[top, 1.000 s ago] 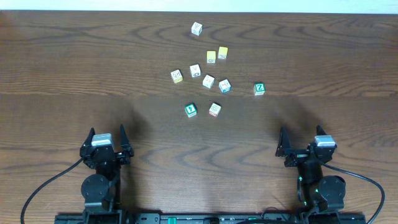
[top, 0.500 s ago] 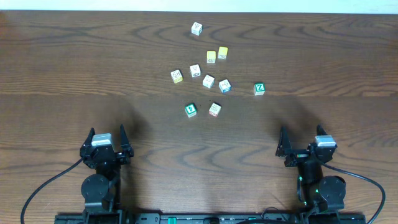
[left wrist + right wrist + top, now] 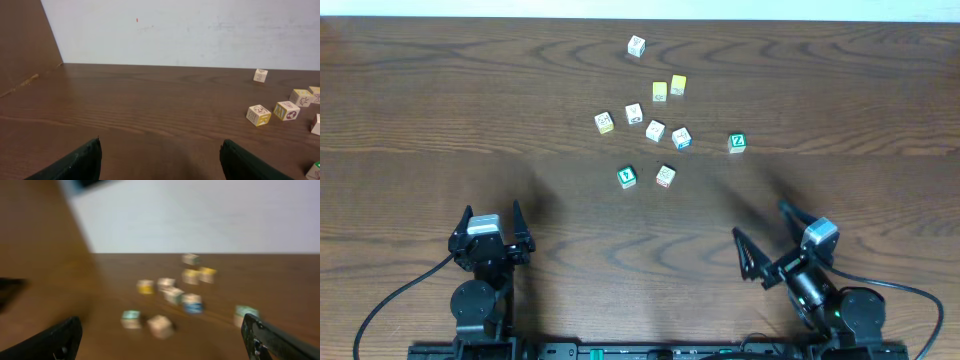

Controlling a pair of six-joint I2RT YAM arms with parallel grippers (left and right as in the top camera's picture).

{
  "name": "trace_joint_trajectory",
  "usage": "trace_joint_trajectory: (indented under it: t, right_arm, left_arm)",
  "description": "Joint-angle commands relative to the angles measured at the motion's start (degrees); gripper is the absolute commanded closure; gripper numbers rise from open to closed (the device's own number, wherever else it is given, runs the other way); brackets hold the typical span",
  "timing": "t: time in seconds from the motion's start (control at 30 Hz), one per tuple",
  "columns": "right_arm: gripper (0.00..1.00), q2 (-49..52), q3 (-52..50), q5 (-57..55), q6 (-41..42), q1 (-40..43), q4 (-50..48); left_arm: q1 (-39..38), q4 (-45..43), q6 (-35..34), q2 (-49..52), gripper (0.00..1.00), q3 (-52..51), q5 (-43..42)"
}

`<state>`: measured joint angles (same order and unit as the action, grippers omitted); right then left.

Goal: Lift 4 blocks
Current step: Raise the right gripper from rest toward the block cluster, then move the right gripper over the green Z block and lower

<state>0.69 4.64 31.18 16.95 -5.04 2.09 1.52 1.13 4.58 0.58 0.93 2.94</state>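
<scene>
Near the table middle, the Z block sits at right, the blue-print block left of it, and the green block and red-print block side by side nearer the left gripper and right gripper. The left stands partly open, the right wide open, both empty, well apart from all four.

Right wrist view is smeared all over: we see the blocks only as soft blobs, prints unreadable. The greenish block is probably the Z one, can't confirm. In the left wrist view the right edge cuts a green block, a pale block and a yellow cube. The bottom edge cuts both fingers of the left gripper. From overhead we find most prints too small to read.
</scene>
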Motion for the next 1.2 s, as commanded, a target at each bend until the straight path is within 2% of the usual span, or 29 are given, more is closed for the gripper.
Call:
trace_joint_trajectory:
  t: [0.0,0.27,0.4,0.53,0.63,0.73,0.87,1.1,1.17]
  right_arm:
    - [0.01,-0.2,4.4,12.6,5.7,0.7,0.2]
    - [0.01,-0.1,4.7,14.2,5.8,0.7,1.1]
    - [0.01,1.9,5.0,8.4,7.3,0.7,3.3]
    - [0.01,9.8,7.6,3.8,5.4,0.7,1.2]
    - [0.01,20.5,13.1,1.6,1.6,0.7,1.2]
    - [0.01,33.9,21.7,1.3,-3.8,0.6,4.7]
    - [0.01,53.0,38.8,0.0,-10.5,-0.3,15.5]
    - [0.01,78.8,74.2,-23.0,-10.7,-0.3,47.5]
    - [0.01,83.4,81.3,-25.4,-10.8,-0.3,52.3]
  left_arm:
    - [0.4,2.7,0.6,-0.3,0.24,-0.7,0.9]
    - [0.4,2.7,0.6,-0.3,0.24,-0.7,0.9]
    - [0.4,2.7,0.6,-0.3,0.24,-0.7,0.9]
    - [0.4,2.7,0.6,-0.3,0.24,-0.7,0.9]
    - [0.4,2.7,0.6,-0.3,0.24,-0.7,0.9]
    - [0.4,2.7,0.6,-0.3,0.24,-0.7,0.9]
    - [0.4,2.7,0.6,-0.3,0.24,-0.7,0.9]
    - [0.4,2.7,0.6,-0.3,0.24,-0.7,0.9]
    - [0.4,2.7,0.6,-0.3,0.24,-0.7,0.9]
